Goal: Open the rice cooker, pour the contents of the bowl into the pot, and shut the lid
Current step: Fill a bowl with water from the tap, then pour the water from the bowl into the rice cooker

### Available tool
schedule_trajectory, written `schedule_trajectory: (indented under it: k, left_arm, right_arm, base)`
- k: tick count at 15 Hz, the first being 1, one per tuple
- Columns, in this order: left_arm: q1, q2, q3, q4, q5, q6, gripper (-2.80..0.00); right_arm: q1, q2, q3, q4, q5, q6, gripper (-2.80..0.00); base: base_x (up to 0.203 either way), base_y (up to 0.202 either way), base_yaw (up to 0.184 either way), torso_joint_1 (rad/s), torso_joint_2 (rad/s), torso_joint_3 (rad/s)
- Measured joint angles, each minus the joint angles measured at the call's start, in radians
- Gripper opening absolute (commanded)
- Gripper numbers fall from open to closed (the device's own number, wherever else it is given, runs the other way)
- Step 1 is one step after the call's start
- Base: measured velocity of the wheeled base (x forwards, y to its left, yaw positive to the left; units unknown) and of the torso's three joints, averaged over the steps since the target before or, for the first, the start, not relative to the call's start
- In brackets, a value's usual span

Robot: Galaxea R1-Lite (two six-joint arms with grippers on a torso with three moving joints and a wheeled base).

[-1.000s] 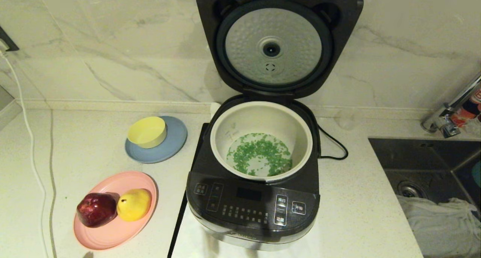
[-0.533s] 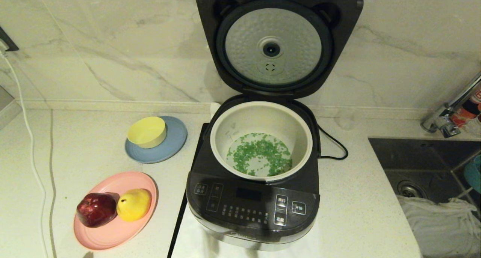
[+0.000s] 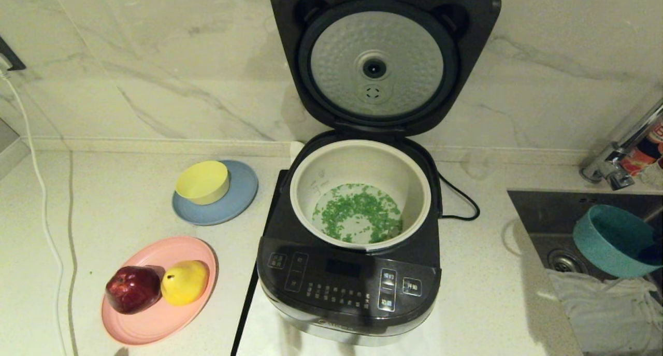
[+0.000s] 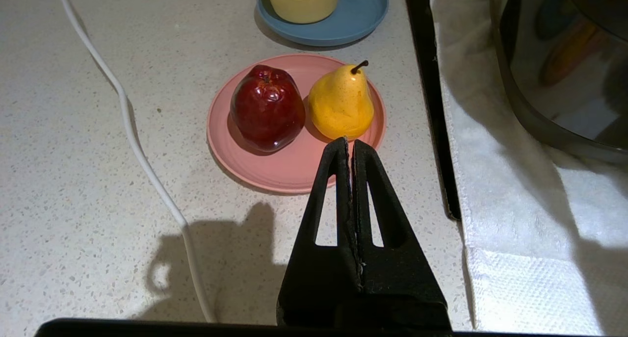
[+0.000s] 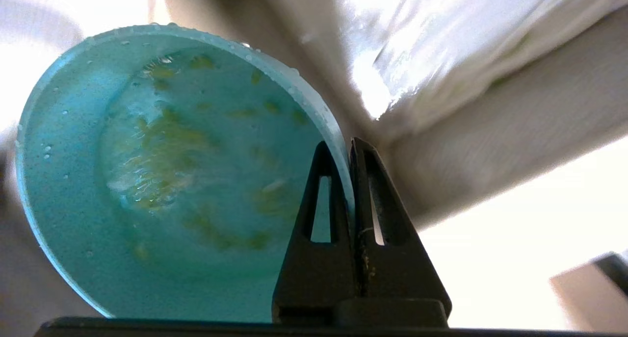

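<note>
The black rice cooker (image 3: 347, 288) stands mid-counter with its lid (image 3: 383, 60) swung up against the wall, silver inner plate facing me. The cream pot (image 3: 298, 190) sits inside, and the green contents (image 3: 357, 213) are spread over its bottom. The teal bowl (image 3: 611, 239) hangs tilted over the sink at the right. My right gripper (image 5: 346, 148) is shut on the bowl's (image 5: 147, 180) rim; water with green bits is still inside. My left gripper (image 4: 349, 143) is shut and empty, parked low near the pink plate.
Left of the cooker, a yellow bowl (image 3: 203, 181) sits on a blue-grey plate (image 3: 243, 195). A pink plate (image 3: 155, 319) carries an apple (image 3: 133, 288) and a pear (image 3: 185, 282). A sink (image 3: 549, 216), cloth (image 3: 606, 304) and faucet (image 3: 616, 159) are at the right. A white cord (image 3: 41, 200) runs along the left.
The teal bowl has come into the head view from the right edge and moved left over the sink. The cooker, its contents and the left gripper have not moved.
</note>
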Motion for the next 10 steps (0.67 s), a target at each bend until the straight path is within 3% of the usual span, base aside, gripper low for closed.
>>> schedule_trajectory:
  k: [7, 10]
  left_arm:
    - [0.0, 0.0, 0.0, 0.0, 0.0, 0.0, -2.8]
    - [0.0, 0.0, 0.0, 0.0, 0.0, 0.0, -2.8]
  right_arm:
    - [0.412, -0.161, -0.168, 0.251, -0.113, 0.064, -2.8]
    - [0.6, -0.161, -0.243, 0.278, -0.196, 0.112, -2.8]
  base:
    - [0.0, 0.0, 0.0, 0.0, 0.0, 0.0]
    - [0.0, 0.0, 0.0, 0.0, 0.0, 0.0]
